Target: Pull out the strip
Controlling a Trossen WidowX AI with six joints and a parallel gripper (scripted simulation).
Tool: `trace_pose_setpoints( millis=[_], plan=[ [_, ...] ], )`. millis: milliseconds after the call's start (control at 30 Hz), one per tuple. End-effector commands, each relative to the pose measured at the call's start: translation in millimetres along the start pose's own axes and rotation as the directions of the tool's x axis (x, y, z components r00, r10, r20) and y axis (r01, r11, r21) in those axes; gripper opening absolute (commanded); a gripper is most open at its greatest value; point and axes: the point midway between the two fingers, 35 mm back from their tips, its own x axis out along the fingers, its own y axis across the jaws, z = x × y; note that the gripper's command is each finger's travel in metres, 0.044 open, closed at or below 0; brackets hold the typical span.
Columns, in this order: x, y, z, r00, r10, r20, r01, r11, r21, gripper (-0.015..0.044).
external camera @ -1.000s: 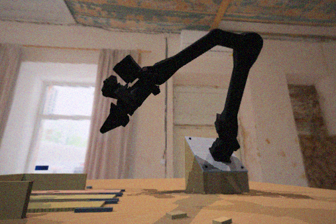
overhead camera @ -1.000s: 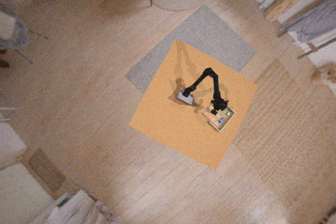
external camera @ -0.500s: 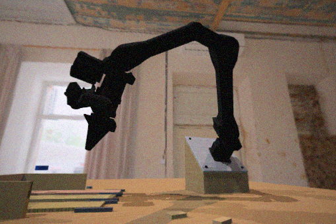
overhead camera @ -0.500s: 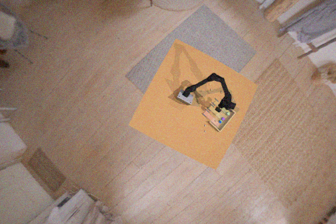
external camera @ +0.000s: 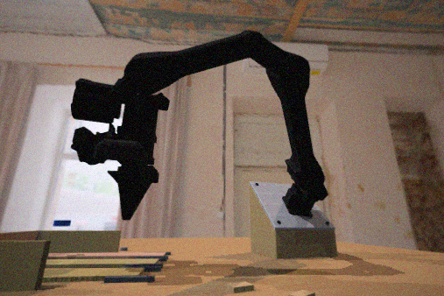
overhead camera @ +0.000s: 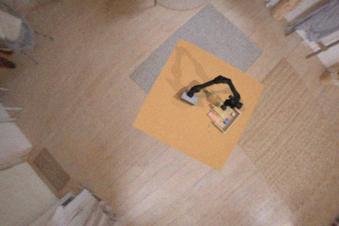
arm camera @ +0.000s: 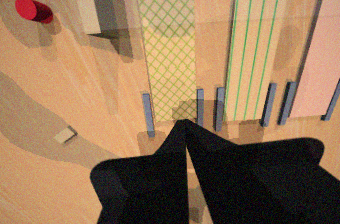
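My gripper [overhead camera: 223, 107] [external camera: 126, 218] [arm camera: 182, 124] is shut and empty, pointing down. In the wrist view its tips appear over the near end of the yellow cross-hatched strip [arm camera: 174, 75]; the exterior view shows them above the strips' level. To its right lie the green-lined strip [arm camera: 252, 65] and the pink strip [arm camera: 319, 70] [overhead camera: 216, 118]. In the top view a pale green-white cube [overhead camera: 233, 114] is at the far end of the strips, with a purple cube [overhead camera: 228, 120] beside it. Any label is too small to read there, and the wrist view shows no cubes.
Blue guide rails [arm camera: 148, 115] flank the strips' near ends. The tray wall [external camera: 83, 241] [arm camera: 99, 17] stands beside the strips. A blue round piece [overhead camera: 224, 122] is near the purple cube. A red cylinder [arm camera: 34, 11] and a small tan block [arm camera: 66, 135] lie left of the strips.
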Motion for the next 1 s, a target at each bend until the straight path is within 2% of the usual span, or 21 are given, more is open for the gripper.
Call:
trace_pose_setpoints(
  millis=[0,967],
  plan=[
    [6.6,0.9,-1.5,1.0,-0.008,-0.011,0.008,1.0,-0.004,0.0],
    [54.2,1.9,-2.7,1.0,-0.006,-0.011,0.006,1.0,-0.004,0.0]
  ],
)
